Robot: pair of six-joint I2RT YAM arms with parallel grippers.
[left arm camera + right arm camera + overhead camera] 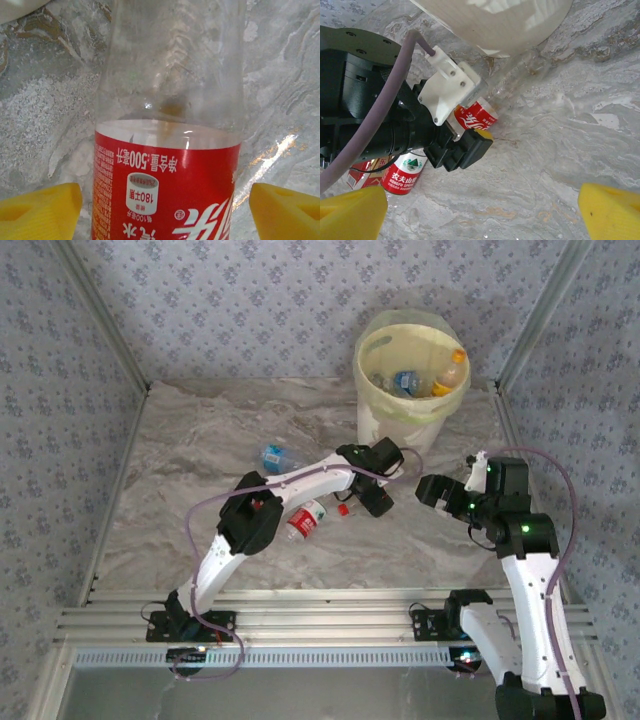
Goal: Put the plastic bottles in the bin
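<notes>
The left gripper (377, 498) is lowered to the grey marbled bench (200, 440), just on the near side of the large round cream-white bin (390, 425) lined with a pale yellow-green bag. Its yellow fingers (40, 210) stand apart, one on each side of a clear plastic bottle with a red label (165, 170) that lies on the bench. A strip of bench shows between each finger and the bottle wall, so the bottle is straddled, not clamped. In the right wrist view the clear end of this bottle points toward the base of the bin. The right gripper (437, 490) hovers to the right of the left gripper, near the bin. Its yellow fingers (355, 212) are wide apart with bare bench between them. A second clear bottle with a red-and-green label (307, 520) lies on the bench left of the left gripper, beside the left arm. A crushed bottle with a blue label (273, 455) lies farther left and farther back. Several bottles lie inside the bin, among them an orange-toned bottle (452, 370) and a blue-labelled bottle (405, 382).
</notes>
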